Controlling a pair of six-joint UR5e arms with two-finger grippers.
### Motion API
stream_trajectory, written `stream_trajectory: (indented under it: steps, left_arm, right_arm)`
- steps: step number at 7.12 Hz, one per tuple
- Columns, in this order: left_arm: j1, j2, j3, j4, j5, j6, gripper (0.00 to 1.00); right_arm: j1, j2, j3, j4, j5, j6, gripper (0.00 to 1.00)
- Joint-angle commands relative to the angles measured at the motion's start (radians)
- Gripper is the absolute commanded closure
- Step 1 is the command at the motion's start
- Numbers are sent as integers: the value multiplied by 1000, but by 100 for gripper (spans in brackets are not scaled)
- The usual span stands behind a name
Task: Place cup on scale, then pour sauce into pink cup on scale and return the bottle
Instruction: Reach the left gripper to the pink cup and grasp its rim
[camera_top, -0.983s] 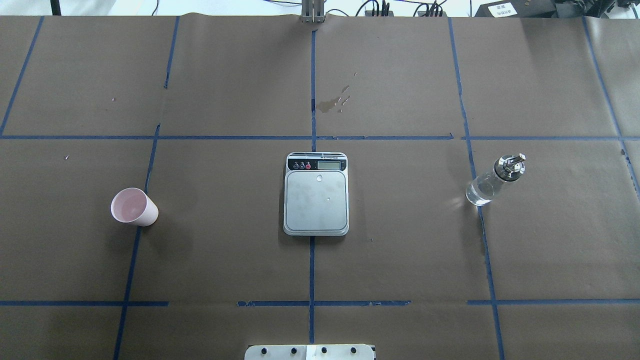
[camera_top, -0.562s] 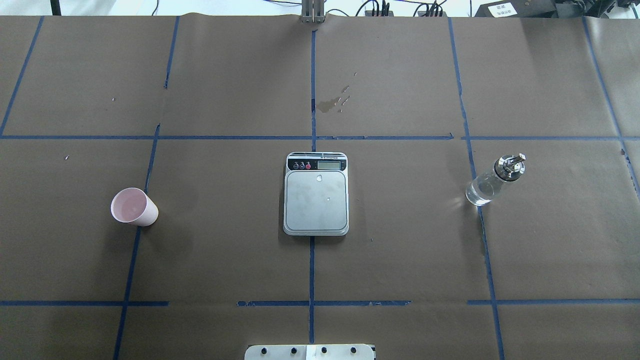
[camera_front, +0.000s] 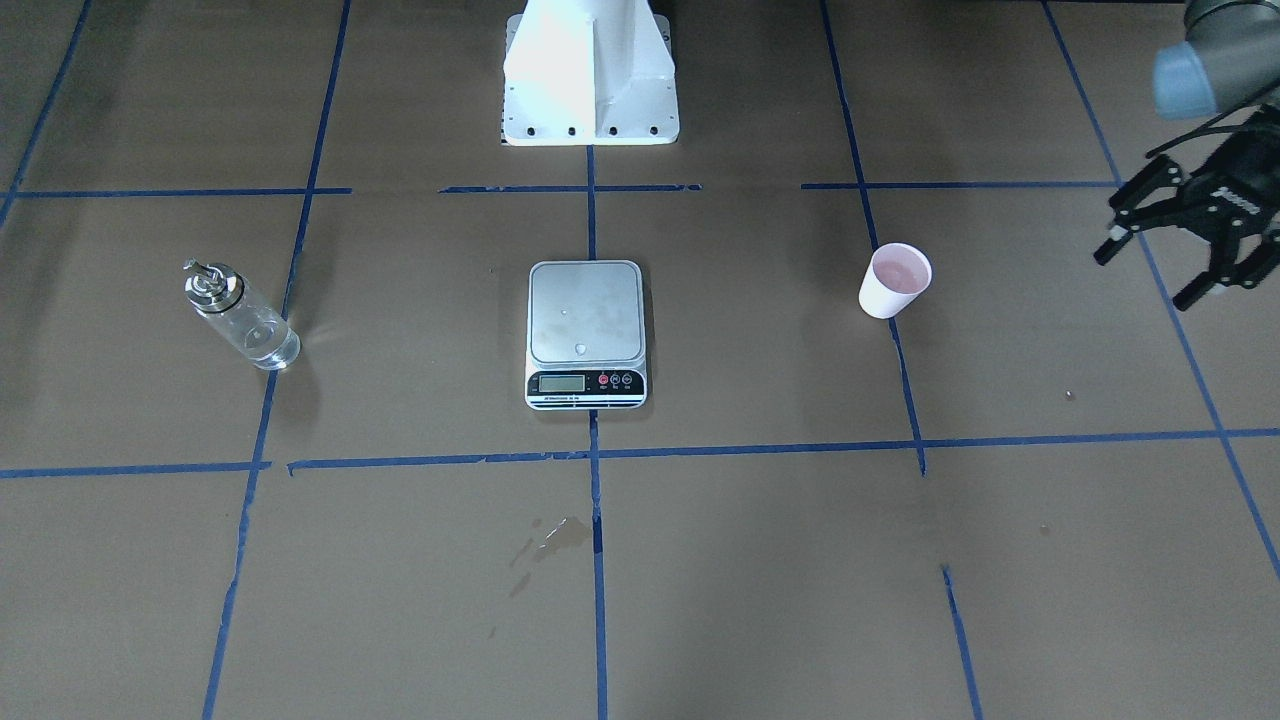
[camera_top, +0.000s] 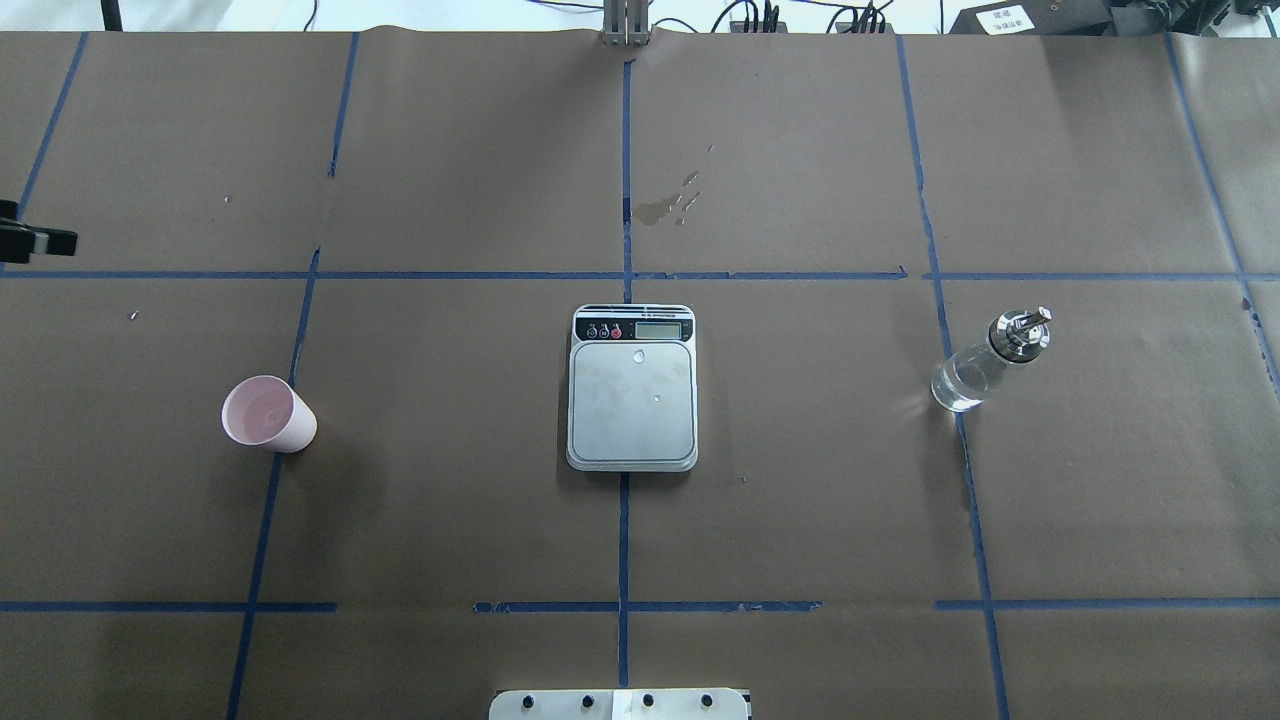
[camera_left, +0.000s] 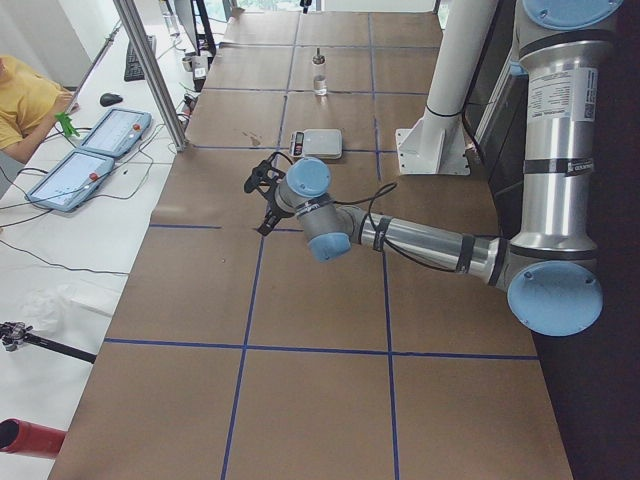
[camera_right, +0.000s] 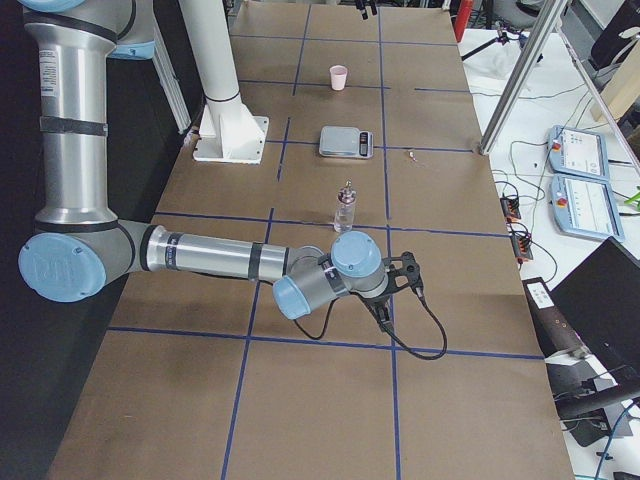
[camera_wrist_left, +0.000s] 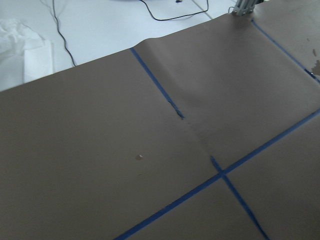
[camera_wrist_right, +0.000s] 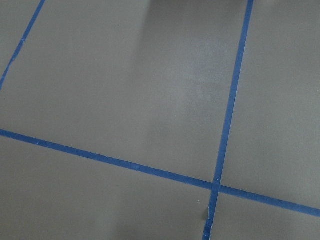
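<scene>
The pale pink cup (camera_top: 268, 414) stands upright on the table, left of centre, also seen in the front view (camera_front: 893, 280). The scale (camera_top: 632, 400) lies at the centre with nothing but a few drops on its steel platform (camera_front: 585, 312). The clear glass bottle (camera_top: 985, 362) with its silver pourer stands at the right and holds clear sauce (camera_front: 262, 340). My left gripper (camera_front: 1148, 273) is open and empty, off to the cup's outer side; only a fingertip (camera_top: 35, 241) shows in the overhead view. My right gripper (camera_right: 402, 283) hovers beyond the bottle; it is open and empty.
A wet stain (camera_top: 665, 205) marks the brown paper beyond the scale. The robot's white base (camera_front: 590, 70) stands in front of the scale. Blue tape lines cross the table. Tablets (camera_right: 580, 170) lie on the side bench, and an operator (camera_left: 25, 95) sits there.
A fingertip of my left gripper has come into the overhead view at its left edge. Cup, scale and bottle have not moved.
</scene>
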Motion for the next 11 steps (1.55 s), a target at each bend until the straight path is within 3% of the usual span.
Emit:
stream_trajectory:
  steps: [1,2,3,9,10,11]
  left_arm:
    - [352,58,-90,3,342,-314,0]
    - [462,60,-90,42,461,-405,20]
    - [472,61,-90,85,472,-410,37]
    - [503,74,-84,135,527,-406,41]
    - [509,71,-84,135,527,-406,45]
    - [512,71,-84,135,528,-406,68]
  right_arm:
    - [0,-8,-1,2,-2,0,0]
    - [0,-12,-1,2,-2,0,0]
    - [0,-15,-1,2,-2,0,0]
    - [0,-23,1,2,0,0,0]
    - [0,-23,-1,2,0,0,0]
    - [0,-23,-1,2,0,0,0]
